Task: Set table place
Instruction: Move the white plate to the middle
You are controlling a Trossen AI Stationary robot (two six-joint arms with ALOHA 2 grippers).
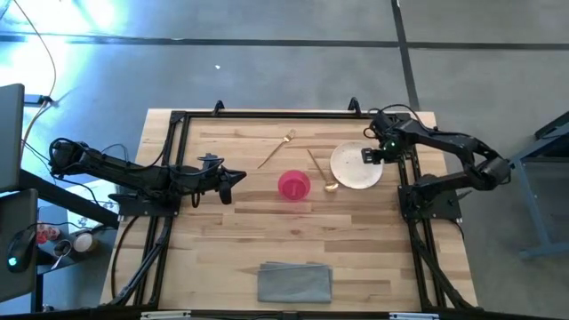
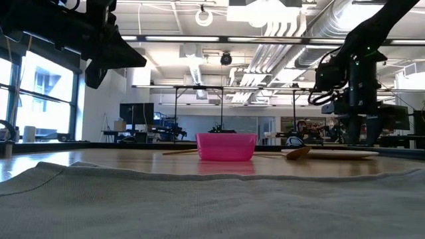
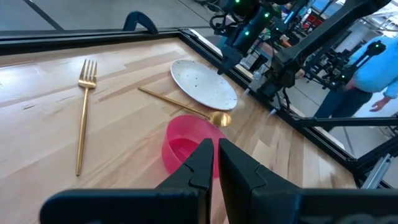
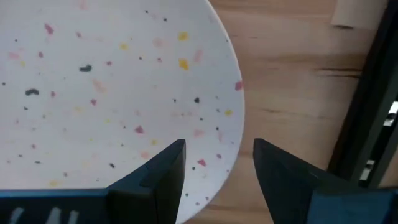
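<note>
Right gripper point(image 4: 214, 163) partly open over bare plate point(image 4: 93, 93); pink bowl point(image 1: 294, 185) holds nothing.

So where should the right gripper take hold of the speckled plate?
At its rim, on the edge nearest the right arm, coming down from above. The plate lies flat on the table, so only the thin rim offers a pinch. The open right gripper already straddles that edge.

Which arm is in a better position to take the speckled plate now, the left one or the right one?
The right. The right gripper hovers open directly over the plate's rim, one finger above the plate and the other past its edge. The left gripper waits shut, beyond the pink bowl.
</note>
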